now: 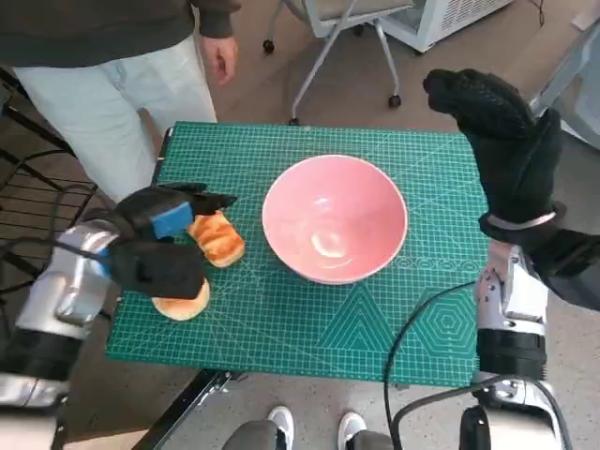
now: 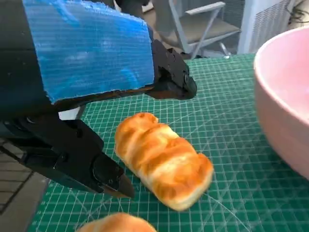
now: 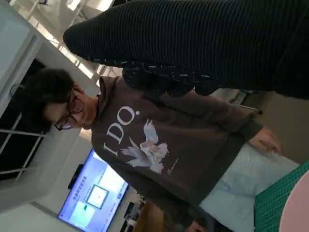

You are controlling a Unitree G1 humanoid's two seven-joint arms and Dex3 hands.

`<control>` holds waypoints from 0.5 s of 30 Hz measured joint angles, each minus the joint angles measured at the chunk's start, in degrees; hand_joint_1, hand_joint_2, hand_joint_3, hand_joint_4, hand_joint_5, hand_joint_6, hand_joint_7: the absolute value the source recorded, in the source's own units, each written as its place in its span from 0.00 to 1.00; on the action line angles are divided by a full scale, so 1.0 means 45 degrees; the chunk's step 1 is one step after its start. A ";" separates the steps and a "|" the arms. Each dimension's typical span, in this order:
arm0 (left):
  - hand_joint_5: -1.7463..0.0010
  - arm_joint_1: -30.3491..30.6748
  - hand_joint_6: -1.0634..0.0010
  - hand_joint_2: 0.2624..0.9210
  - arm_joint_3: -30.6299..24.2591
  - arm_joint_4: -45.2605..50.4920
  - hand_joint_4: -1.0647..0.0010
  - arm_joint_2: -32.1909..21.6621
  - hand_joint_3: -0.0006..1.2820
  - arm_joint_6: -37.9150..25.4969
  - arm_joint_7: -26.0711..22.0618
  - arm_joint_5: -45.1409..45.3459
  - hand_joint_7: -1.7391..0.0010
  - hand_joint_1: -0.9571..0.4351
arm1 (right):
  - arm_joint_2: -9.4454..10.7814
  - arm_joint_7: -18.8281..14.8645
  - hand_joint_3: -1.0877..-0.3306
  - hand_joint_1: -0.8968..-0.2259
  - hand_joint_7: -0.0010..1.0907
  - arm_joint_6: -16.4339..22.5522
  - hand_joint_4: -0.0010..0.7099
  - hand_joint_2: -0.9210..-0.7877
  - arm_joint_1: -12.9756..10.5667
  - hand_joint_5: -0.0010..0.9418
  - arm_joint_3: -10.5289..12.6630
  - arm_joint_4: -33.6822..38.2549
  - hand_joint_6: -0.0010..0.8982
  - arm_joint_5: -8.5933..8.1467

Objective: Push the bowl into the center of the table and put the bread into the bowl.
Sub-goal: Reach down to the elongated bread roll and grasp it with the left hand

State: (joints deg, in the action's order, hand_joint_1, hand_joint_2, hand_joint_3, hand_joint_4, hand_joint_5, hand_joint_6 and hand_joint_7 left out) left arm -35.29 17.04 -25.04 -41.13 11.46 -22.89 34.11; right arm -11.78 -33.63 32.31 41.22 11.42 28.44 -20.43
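A pink bowl (image 1: 335,220) stands empty near the middle of the green mat table (image 1: 309,328); its rim also shows in the left wrist view (image 2: 285,106). A golden braided bread (image 1: 217,239) lies left of the bowl. My left hand (image 1: 164,239) hovers over the bread with fingers (image 2: 169,79) spread on either side of the loaf (image 2: 161,159), not closed on it. A second, rounder bread (image 1: 183,302) lies closer to me, partly under the hand. My right hand (image 1: 502,141) is raised off the table's right side and holds nothing.
A person in pale trousers (image 1: 122,94) stands at the table's far left corner and fills the right wrist view (image 3: 159,145). An office chair (image 1: 347,37) stands behind the table. The table's left edge is close to the breads.
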 measured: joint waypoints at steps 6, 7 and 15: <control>0.99 -0.0627 0.56 0.77 0.0390 -0.1266 0.65 0.0476 0.01 0.0298 0.0585 0.0430 0.99 0.74 | -0.0008 -0.0057 0.49 0.36 0.50 -0.0047 0.21 0.00 -0.0003 0.00 0.0021 0.0007 0.00 -0.0029; 0.99 -0.0741 0.56 0.77 0.0482 -0.1494 0.65 0.0555 0.01 0.0373 0.0716 0.0499 0.99 0.74 | -0.0007 -0.0060 0.49 0.36 0.50 -0.0059 0.21 0.00 -0.0002 0.00 0.0020 0.0007 0.00 -0.0028; 0.99 -0.1740 0.50 0.84 0.1235 -0.3338 0.59 0.1130 0.03 0.1058 0.2068 0.1366 0.98 0.75 | 0.0012 -0.0061 0.49 0.34 0.50 -0.0118 0.21 0.00 -0.0011 0.00 0.0007 -0.0014 0.00 -0.0020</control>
State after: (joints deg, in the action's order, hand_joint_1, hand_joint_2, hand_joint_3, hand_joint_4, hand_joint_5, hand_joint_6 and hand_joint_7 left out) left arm -43.12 22.60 -40.07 -36.05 16.22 -13.59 40.26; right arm -11.73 -33.91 31.78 41.17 11.46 28.38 -20.51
